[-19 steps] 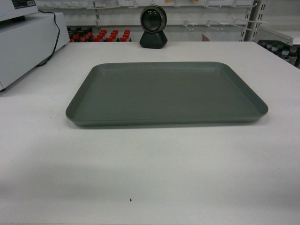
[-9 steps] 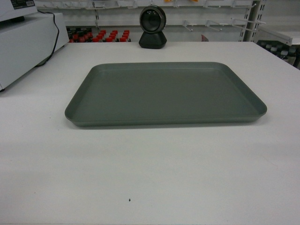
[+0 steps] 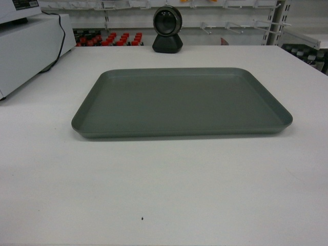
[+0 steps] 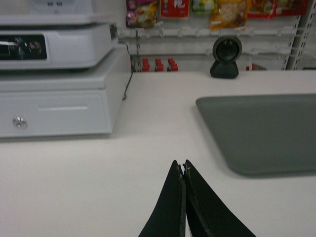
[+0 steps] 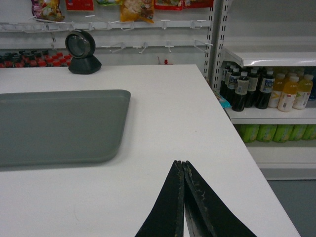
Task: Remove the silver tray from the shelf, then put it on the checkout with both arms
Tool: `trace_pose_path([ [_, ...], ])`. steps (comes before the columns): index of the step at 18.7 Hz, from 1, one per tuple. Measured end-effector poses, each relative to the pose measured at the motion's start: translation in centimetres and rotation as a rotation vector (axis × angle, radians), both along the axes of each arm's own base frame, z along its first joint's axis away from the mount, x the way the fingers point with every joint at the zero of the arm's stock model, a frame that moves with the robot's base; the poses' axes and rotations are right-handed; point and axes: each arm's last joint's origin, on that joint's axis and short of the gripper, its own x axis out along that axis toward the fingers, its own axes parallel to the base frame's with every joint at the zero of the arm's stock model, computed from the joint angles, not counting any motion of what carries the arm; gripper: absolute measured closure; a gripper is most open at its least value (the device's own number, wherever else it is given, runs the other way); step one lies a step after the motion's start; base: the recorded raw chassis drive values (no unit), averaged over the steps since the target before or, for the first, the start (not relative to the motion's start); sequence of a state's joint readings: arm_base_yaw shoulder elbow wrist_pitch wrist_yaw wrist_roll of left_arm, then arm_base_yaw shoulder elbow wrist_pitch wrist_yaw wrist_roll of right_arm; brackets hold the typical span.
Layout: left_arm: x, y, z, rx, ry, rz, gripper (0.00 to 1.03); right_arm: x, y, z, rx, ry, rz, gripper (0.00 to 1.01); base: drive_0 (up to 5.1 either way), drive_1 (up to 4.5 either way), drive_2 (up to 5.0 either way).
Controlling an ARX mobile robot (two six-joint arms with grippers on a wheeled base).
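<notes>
The silver tray (image 3: 182, 102) lies flat on the white tabletop (image 3: 164, 189), the black scanner (image 3: 167, 29) beyond it, the white register box (image 3: 25, 48) far left.

One silver tray (image 3: 182, 102) lies on one white desk (image 3: 164, 189), with one black round scanner (image 3: 167, 29) at top centre and one white register box (image 3: 28, 48) at upper left; each wrist view shows one pair of black fingers (image 4: 183, 170) (image 5: 182, 168)
</notes>
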State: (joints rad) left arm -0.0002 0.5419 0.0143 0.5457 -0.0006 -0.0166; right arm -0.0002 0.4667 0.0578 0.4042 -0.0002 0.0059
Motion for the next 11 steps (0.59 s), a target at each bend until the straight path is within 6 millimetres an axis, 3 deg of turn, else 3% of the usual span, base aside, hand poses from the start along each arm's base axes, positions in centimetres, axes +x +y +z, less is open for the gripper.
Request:
trace_pose_path([
  [11, -1.6, 0.0, 0.0, 0.0, 0.005, 0.0, 1.02, -1.5, 0.0, -0.9, 0.0, -0.019, 0.0, 0.99, 0.0, 0.0, 0.0],
])
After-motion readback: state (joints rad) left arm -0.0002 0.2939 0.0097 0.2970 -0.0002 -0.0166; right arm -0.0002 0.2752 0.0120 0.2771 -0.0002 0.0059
